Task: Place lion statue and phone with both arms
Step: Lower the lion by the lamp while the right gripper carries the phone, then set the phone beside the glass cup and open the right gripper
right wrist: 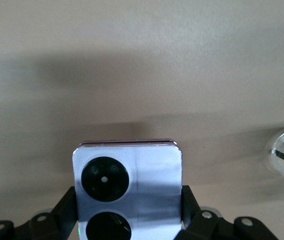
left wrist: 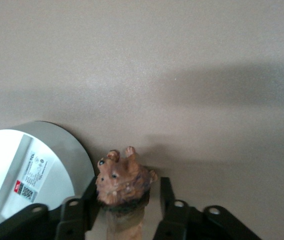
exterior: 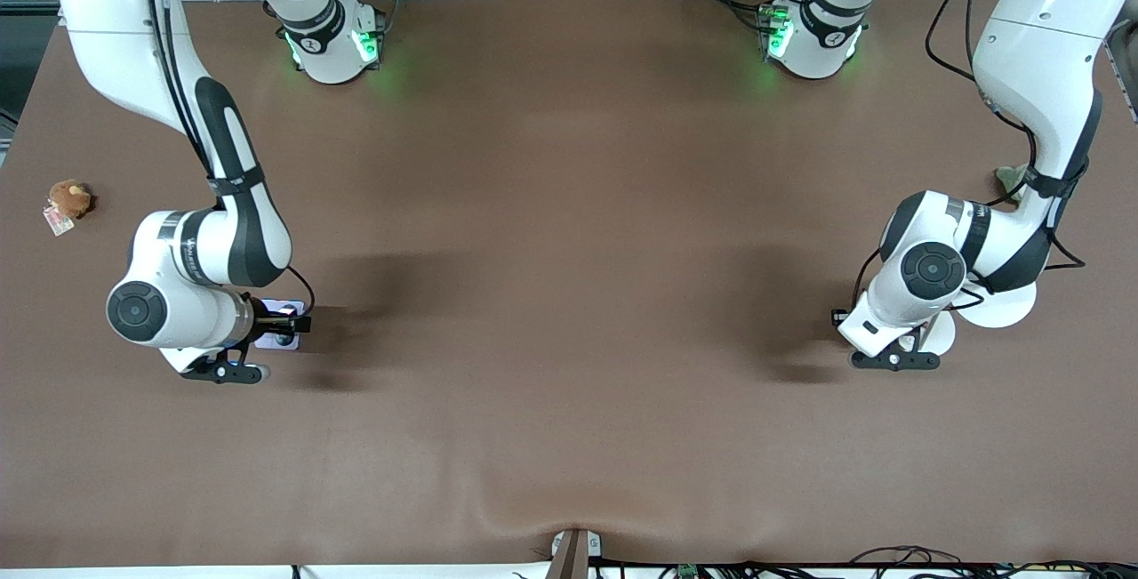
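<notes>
The lion statue (left wrist: 123, 181) sits between the left gripper's opening fingers, the phone (right wrist: 129, 187) clamped in the right gripper (right wrist: 129, 215); an early release could topple the phone.

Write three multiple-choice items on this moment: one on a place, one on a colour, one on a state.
1. Where is the round brown plush?
A. at the right arm's end of the table
B. between the arm bases
C. under the left gripper

2. What colour is the phone?
A. black
B. pale lavender
C. green

3. What is between the left gripper's fingers?
A. nothing
B. the phone
C. the lion statue

Key: 1 A, it lies at the table edge beside the right arm. 2 B, the right gripper shows it close. 3 C, fingers flank the lion.
</notes>
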Controlling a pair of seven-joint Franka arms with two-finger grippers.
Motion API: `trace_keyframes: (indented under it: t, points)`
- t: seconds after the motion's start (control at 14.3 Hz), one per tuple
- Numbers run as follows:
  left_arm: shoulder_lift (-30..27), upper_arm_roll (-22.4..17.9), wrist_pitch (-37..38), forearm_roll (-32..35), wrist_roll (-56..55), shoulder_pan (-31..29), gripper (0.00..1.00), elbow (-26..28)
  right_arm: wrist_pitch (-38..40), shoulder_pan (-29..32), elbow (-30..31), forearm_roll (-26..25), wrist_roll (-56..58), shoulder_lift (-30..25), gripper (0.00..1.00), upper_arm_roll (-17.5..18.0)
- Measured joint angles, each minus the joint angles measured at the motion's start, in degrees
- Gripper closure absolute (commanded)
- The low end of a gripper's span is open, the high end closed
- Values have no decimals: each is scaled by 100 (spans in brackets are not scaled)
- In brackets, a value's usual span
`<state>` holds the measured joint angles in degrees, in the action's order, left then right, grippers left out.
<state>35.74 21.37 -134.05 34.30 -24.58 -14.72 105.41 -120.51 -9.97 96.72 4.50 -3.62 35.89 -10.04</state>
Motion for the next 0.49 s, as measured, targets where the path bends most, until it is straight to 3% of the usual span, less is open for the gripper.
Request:
trace_keyframes:
  t: [0.49]
  points:
    - [-19, 3, -67, 5, 0, -38, 0, -34, -269, 205, 179, 0, 319, 167, 39, -1]
